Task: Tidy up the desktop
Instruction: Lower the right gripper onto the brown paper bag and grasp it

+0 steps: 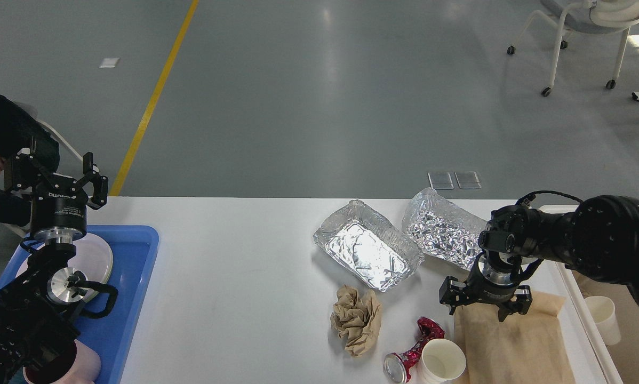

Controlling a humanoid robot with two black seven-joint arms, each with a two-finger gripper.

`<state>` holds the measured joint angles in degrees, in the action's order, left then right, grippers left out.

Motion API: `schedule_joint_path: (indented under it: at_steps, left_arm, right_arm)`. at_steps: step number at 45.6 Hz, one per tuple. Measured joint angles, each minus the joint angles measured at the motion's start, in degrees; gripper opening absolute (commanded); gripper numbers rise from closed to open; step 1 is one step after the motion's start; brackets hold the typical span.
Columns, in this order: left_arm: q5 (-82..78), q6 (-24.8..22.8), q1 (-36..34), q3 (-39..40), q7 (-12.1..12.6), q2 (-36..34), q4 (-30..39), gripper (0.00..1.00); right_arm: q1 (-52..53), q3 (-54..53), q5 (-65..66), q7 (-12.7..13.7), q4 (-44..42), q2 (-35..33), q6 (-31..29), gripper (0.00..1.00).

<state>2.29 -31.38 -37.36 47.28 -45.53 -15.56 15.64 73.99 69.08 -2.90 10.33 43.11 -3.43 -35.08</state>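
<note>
Desktop [245,288]: lying across the lower view, white.
Right gripper [486,310]: hanging with fingers apart above the brown paper bag [511,346].
Left gripper [55,170]: hovering, spread wide, over the blue tray [133,266].
Nearby: foil trays [367,253], crumpled paper [356,319], crushed can [413,352], paper cup [441,362].

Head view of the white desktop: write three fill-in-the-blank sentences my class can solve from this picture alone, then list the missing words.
1. The crushed red drink can lies beside a white paper ____.
2. The right hand hovers over the flat brown paper ____.
3. The round white plate sits in a ____ plastic tray.
4. Two crinkled trays on the white desktop are made of silver ____.

Missing words: cup; bag; blue; foil
</note>
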Motion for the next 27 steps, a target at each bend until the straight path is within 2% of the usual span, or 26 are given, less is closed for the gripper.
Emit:
schedule_joint_path:
  at_steps: [13,24,27]
  left_arm:
    - [0.0,0.0,0.0,0.0,0.0,0.0,0.0,0.97]
    - [0.0,0.0,0.0,0.0,0.0,0.0,0.0,0.97]
    - [0.0,0.0,0.0,0.0,0.0,0.0,0.0,0.97]
  right_arm:
    - [-1.47,1.61,2.01,0.04,0.08,-0.02,4.54,0.9]
    - [-2.15,1.79,2.03,0.04,0.2,-0.25,5.57,0.9]
    - [-2.52,1.79,2.03,0.04,0.21,-0.26,5.71,0.87]
